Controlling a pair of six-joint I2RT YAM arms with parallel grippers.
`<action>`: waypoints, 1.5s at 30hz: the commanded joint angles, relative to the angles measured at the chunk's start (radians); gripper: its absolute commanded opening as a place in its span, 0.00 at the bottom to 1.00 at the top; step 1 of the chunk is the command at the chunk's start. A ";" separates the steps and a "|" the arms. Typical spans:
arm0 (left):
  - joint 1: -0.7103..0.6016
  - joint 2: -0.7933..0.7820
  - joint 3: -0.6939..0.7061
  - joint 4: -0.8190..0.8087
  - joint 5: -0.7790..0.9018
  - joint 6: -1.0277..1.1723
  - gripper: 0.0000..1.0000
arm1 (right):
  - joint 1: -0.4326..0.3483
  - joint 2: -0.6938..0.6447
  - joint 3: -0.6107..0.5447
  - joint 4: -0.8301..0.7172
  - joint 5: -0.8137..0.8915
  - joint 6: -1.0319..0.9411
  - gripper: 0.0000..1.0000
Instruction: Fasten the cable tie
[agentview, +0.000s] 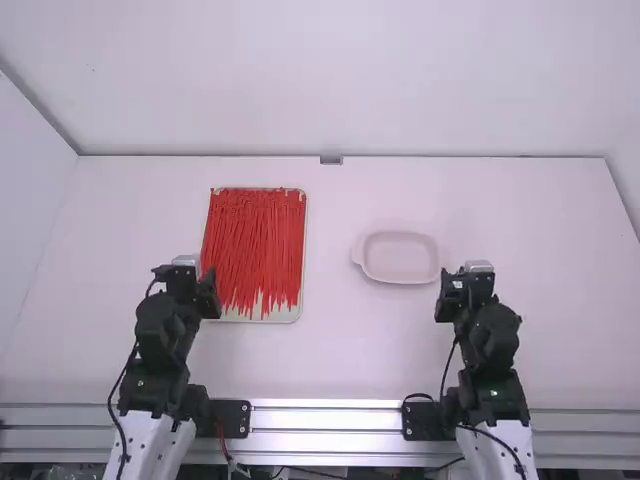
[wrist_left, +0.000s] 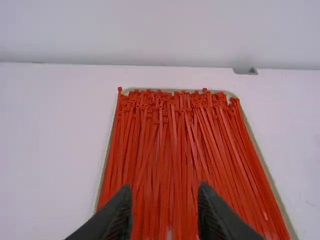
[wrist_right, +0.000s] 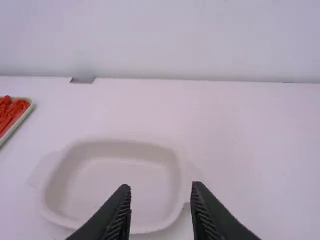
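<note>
A thick layer of red cable ties (agentview: 254, 250) (wrist_left: 180, 150) lies lengthwise on a flat beige tray (agentview: 300, 262) (wrist_left: 260, 155) left of the table's middle. My left gripper (agentview: 200, 292) (wrist_left: 165, 212) hovers at the tray's near left corner, open, with nothing between its fingers. A cream oval dish (agentview: 400, 257) (wrist_right: 107, 182) with small handles sits right of the middle. Just in front of the dish's right end, my right gripper (agentview: 452, 300) (wrist_right: 160, 210) is open and holds nothing.
A small grey bracket (agentview: 331, 159) (wrist_left: 245, 71) (wrist_right: 82, 80) sits at the table's far edge against the back wall. White side walls border the table left and right. Bare table surface lies between the tray and the dish and in front of both.
</note>
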 joint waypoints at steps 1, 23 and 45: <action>-0.012 0.050 0.063 -0.012 0.012 -0.013 0.38 | 0.010 0.038 0.065 -0.009 -0.007 -0.017 0.38; -0.032 0.524 0.421 -0.171 0.049 -0.051 0.81 | 0.080 0.476 0.365 -0.091 -0.109 -0.071 0.81; -0.040 0.722 0.572 -0.235 0.059 -0.090 0.99 | 0.143 0.658 0.488 -0.106 -0.137 -0.091 0.99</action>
